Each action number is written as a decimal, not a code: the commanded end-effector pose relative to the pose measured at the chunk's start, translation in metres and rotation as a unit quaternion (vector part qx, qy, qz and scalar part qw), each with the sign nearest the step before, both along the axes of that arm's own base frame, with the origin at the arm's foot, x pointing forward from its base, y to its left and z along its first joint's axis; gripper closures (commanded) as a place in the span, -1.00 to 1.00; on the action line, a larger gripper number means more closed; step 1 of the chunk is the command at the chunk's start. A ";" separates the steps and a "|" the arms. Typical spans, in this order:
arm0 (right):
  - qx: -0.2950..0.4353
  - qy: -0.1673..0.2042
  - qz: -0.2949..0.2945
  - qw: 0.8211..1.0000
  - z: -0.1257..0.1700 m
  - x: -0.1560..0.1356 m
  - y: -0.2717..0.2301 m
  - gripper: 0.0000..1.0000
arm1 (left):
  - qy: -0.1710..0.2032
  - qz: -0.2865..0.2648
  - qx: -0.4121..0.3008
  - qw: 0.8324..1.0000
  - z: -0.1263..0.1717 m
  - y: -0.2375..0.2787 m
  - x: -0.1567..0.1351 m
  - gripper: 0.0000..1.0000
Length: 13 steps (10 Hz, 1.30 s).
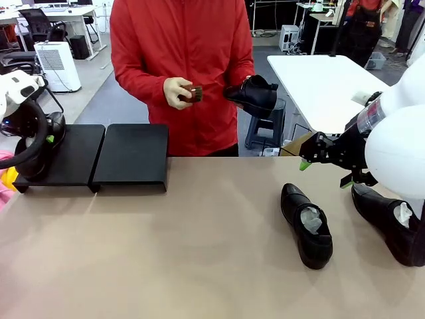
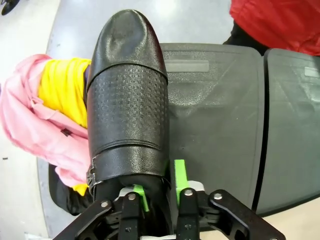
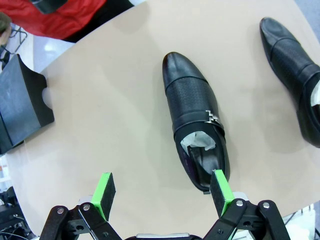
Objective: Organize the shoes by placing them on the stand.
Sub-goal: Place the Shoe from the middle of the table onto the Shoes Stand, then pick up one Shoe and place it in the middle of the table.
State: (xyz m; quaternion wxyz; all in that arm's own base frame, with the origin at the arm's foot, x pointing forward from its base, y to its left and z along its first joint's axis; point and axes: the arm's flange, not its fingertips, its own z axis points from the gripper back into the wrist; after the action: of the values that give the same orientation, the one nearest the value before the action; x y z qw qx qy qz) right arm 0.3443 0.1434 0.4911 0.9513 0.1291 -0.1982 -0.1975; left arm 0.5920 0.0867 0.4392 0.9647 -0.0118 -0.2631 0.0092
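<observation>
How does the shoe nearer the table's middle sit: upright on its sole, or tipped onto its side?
Upright: the shoe rests sole down on the table, its opening and white paper stuffing facing up.

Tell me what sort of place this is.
Likely a robotics lab in an open office: white desks and an office chair in the background, a white robot arm at the table.
</observation>
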 end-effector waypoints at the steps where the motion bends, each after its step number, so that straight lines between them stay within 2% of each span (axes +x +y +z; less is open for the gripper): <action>1: 0.008 -0.005 -0.001 1.000 0.000 0.002 0.002 -1.00 | -0.023 0.007 -0.010 1.000 0.009 0.006 -0.009 0.27; 6: 0.008 -0.005 -0.001 1.000 0.000 0.002 0.002 -1.00 | -0.093 0.019 0.008 0.995 0.057 -0.010 -0.048 0.27; 7: 0.008 -0.005 -0.001 1.000 0.000 0.002 0.002 -1.00 | -0.060 0.010 0.003 0.998 0.044 -0.004 -0.020 0.27; 12: 0.008 -0.005 -0.001 1.000 0.000 0.002 0.002 -1.00 | -0.062 0.008 0.004 0.998 0.038 -0.009 -0.023 0.27; 13: 0.008 -0.005 -0.001 1.000 0.000 0.002 0.002 -1.00 | -0.105 0.000 0.043 0.994 0.066 -0.027 -0.039 0.27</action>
State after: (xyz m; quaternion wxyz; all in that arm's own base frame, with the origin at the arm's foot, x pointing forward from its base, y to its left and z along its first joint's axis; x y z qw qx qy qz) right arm 0.3444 0.1434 0.4910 0.9514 0.1290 -0.1980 -0.1976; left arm 0.5689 0.0727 0.4834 0.9424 0.0042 -0.3344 0.0051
